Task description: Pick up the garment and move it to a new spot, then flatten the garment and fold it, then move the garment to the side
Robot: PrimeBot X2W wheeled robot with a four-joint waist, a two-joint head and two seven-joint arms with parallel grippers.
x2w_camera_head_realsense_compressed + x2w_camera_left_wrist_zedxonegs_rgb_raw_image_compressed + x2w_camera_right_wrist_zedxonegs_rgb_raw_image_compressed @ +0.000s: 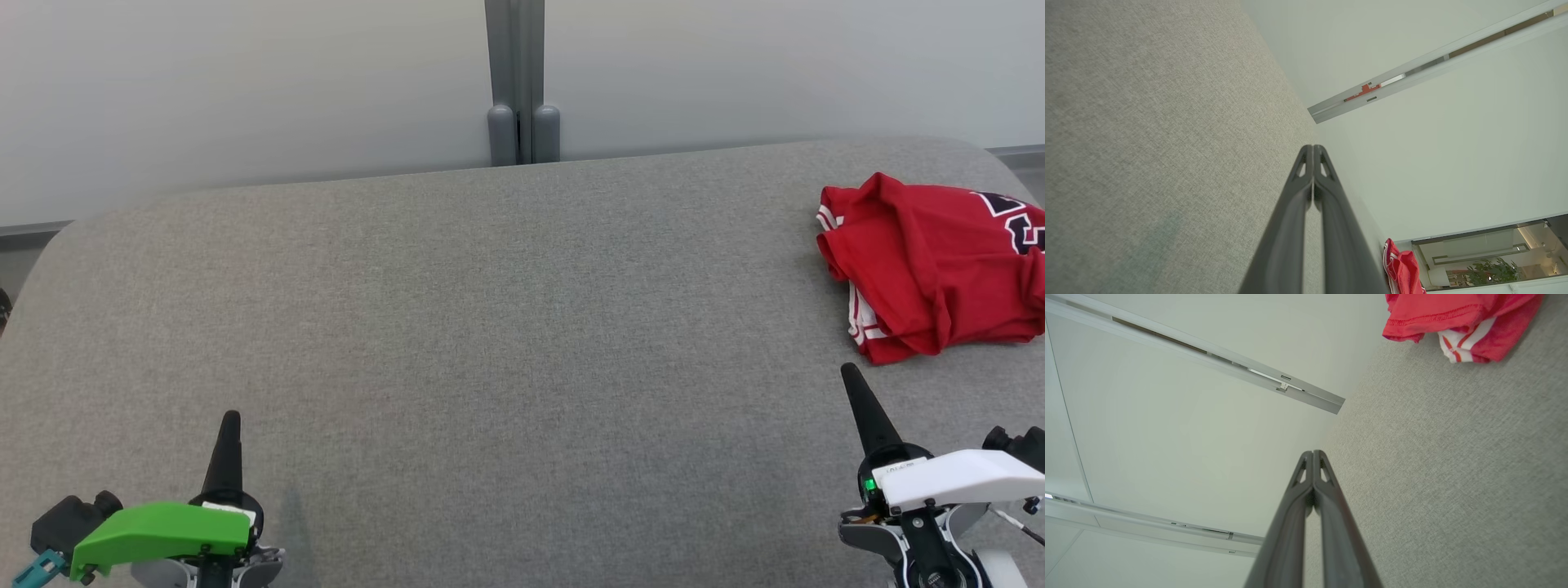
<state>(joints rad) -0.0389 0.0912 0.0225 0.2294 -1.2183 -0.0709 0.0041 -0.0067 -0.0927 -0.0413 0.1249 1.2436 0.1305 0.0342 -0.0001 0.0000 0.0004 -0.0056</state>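
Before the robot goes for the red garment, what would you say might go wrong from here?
1. The red garment lies crumpled in layers, so the right claw, now shut, may pinch several folds and lift a bunch.
2. It sits near the rounded right edge of the grey surface; a push might slide it off.
3. The left claw is far across, so a long reach is likely needed.

Garment (939, 261) cut off at right edge
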